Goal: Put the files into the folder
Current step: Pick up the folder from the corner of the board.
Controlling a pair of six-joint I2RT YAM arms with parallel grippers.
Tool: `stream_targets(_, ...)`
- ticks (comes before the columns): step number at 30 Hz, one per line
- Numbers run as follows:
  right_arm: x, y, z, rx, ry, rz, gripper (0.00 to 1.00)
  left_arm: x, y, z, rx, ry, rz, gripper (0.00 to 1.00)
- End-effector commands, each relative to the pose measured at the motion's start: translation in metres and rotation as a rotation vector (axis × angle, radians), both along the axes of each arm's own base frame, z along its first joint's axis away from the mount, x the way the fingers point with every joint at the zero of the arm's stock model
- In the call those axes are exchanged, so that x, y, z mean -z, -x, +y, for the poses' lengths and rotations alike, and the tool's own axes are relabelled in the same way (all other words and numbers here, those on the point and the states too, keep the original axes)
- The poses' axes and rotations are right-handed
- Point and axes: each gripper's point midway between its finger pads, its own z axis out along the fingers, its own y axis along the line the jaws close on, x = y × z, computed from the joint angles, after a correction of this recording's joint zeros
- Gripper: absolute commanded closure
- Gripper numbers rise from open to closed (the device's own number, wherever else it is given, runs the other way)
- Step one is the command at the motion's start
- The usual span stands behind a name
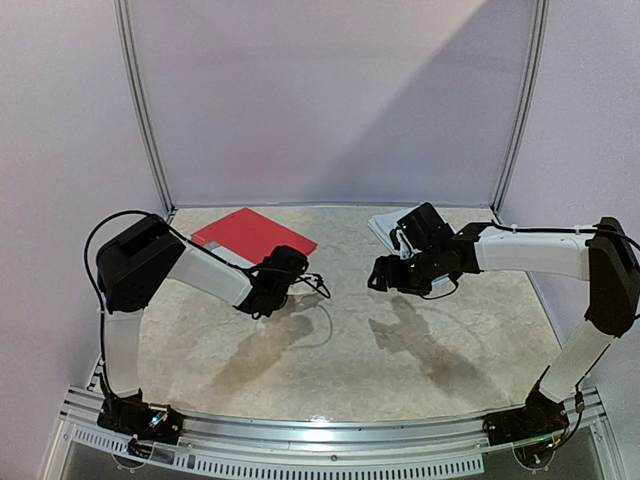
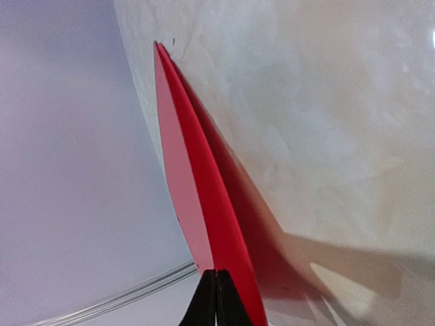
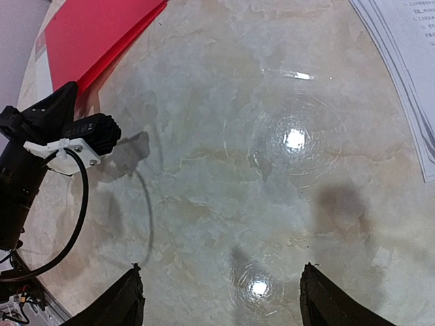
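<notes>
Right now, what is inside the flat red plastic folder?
The folder is barely parted where the left gripper pinches its top cover. Only red shows in the gap; anything deeper is covered. The white printed paper files lie apart on the marbled table.

Folder, 11 o'clock on table: red plastic, smooth, faint sheen. Table top: marble-patterned, smooth, glossy, mirrors lamp glare. Files, 1 o'clock: matt white paper, printed black text.

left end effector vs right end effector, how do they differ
left end effector is shut, pinching the folder's edge; right end effector is open and empty. left end effector is at the folder; right end effector hovers over the table near the files. both have black fingers.
</notes>
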Motion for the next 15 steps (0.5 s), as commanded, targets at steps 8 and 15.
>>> stream_targets(8,-0.043,-0.026,0.057,0.091,-0.363,0.003,0.24,-0.097,0.0,0.015,-0.076,0.366,-0.029,1.0)
stream_targets(15,-0.073,-0.058,0.113,0.202,-0.691,0.065,0.31,-0.13,0.032,0.031,-0.068,0.487,-0.026,1.0)
